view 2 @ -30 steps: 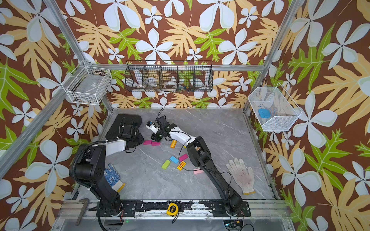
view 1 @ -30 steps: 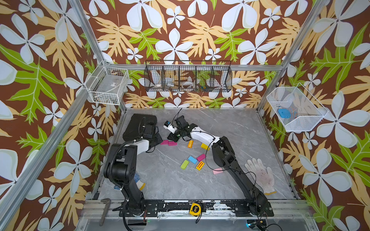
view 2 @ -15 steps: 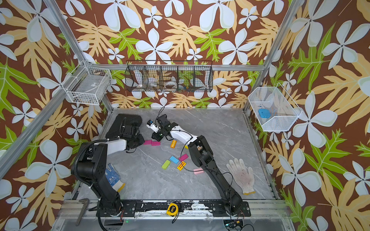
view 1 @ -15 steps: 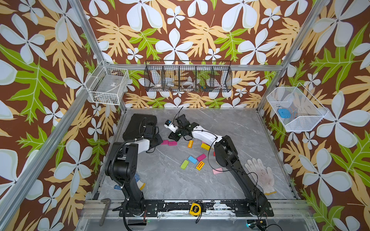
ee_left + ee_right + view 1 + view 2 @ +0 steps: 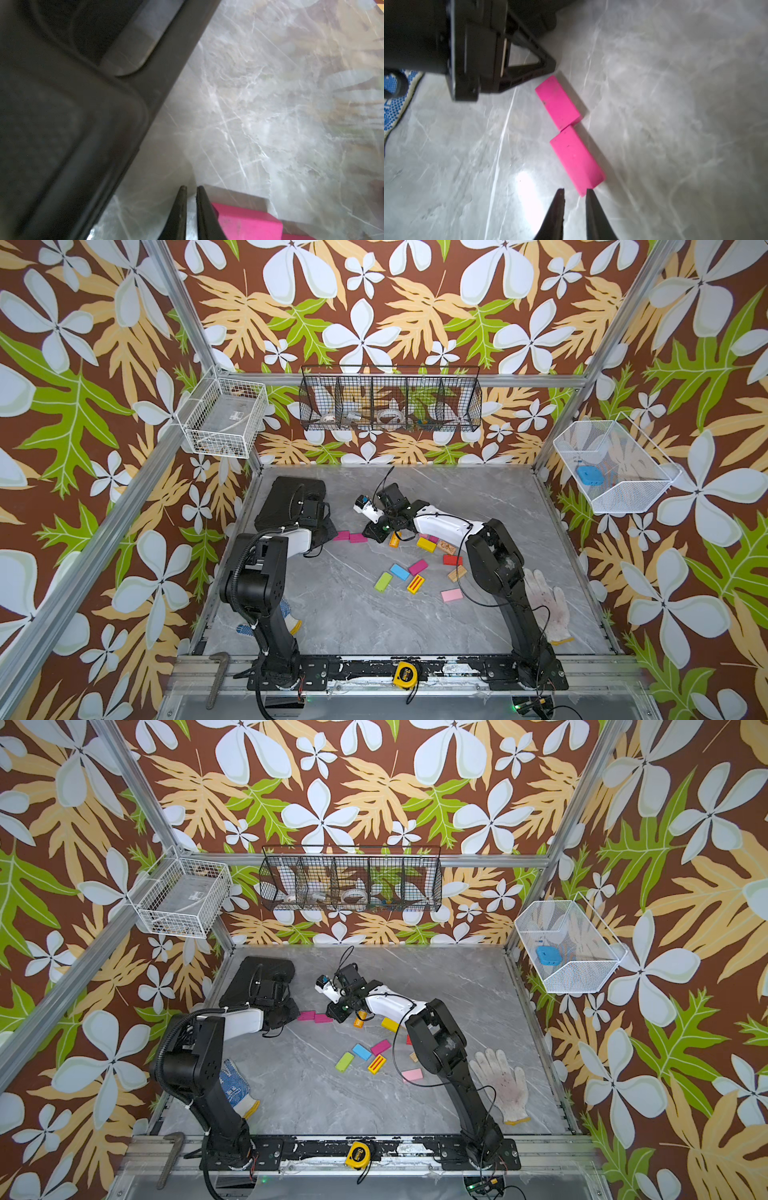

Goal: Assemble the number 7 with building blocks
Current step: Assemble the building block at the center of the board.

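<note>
**Far left of the table: two magenta blocks laid, both grippers empty beside them**

On the far-left part of the grey table (image 5: 332, 614), the left magenta block (image 5: 558, 102) and the right magenta block (image 5: 576, 161) lie flat, end to end and touching, with a slight sideways offset at the joint. I take them for the start of the 7's top bar. The other building blocks (image 5: 417, 567) lie scattered to the right and nearer. Among them, an orange block (image 5: 394, 540) and a yellow block (image 5: 427, 544) sit just under the right forearm.

The left gripper (image 5: 191, 188) has its fingers almost together, only a sliver between them and nothing in it, with its tips just beside the left block's end. The right gripper (image 5: 574, 190) is likewise nearly closed and empty. One of its fingertips is at the free end of the right block; whether it touches I cannot tell.

My judgement of the risk: with a tip at each end, an inward nudge could buckle the pair at the offset joint. A sideways withdrawal of the right gripper could also drag its block out of line. The right forearm and its loose cable hang low over the orange and yellow blocks and could sweep them.

Compared with a second ago, the right arm's elbow has swung right, uncovering a red block (image 5: 452, 560), and its gripper has eased slightly right. Both magenta blocks sit where they were, and the left arm looks unchanged.
</note>
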You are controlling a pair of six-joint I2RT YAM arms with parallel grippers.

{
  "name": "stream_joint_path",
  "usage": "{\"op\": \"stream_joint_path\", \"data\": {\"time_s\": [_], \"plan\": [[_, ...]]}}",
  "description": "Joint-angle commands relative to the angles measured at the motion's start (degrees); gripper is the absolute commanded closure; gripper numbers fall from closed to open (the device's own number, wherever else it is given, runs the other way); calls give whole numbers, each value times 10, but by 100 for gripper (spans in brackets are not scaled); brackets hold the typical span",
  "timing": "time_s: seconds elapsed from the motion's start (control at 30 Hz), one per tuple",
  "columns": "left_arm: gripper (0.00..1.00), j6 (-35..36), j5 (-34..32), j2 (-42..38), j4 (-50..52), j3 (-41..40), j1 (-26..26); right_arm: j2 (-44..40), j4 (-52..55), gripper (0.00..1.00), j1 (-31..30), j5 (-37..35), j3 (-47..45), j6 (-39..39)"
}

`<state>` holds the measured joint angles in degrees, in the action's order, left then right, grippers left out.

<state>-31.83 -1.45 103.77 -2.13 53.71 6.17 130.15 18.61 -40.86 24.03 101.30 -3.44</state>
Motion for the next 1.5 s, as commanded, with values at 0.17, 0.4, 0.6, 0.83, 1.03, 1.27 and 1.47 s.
{"op": "stream_joint_path", "data": {"time_s": [0.17, 0.4, 0.6, 0.83, 1.03, 1.27, 1.47], "plan": [[86, -4, 1, 9, -1, 10, -2, 12, -34, 81, -19, 12, -19, 39], [87, -2, 6, 10, 2, 11, -3, 42, -33, 81, -19, 5, 2, 49], [87, -1, 8, 9, 2, 9, -3, 62, -31, 81, -19, -7, 20, 52], [87, -1, 8, 8, 2, 7, -3, 70, -29, 81, -16, -22, 31, 51], [87, -2, 8, 7, 1, 6, -3, 68, -22, 82, -17, -14, 32, 42], [87, -2, 10, 8, 3, 6, -3, 19, -45, 82, -5, -6, -34, 43], [89, -2, 11, 7, 5, 3, -3, -20, -63, 82, 11, -47, -72, 63]]}}
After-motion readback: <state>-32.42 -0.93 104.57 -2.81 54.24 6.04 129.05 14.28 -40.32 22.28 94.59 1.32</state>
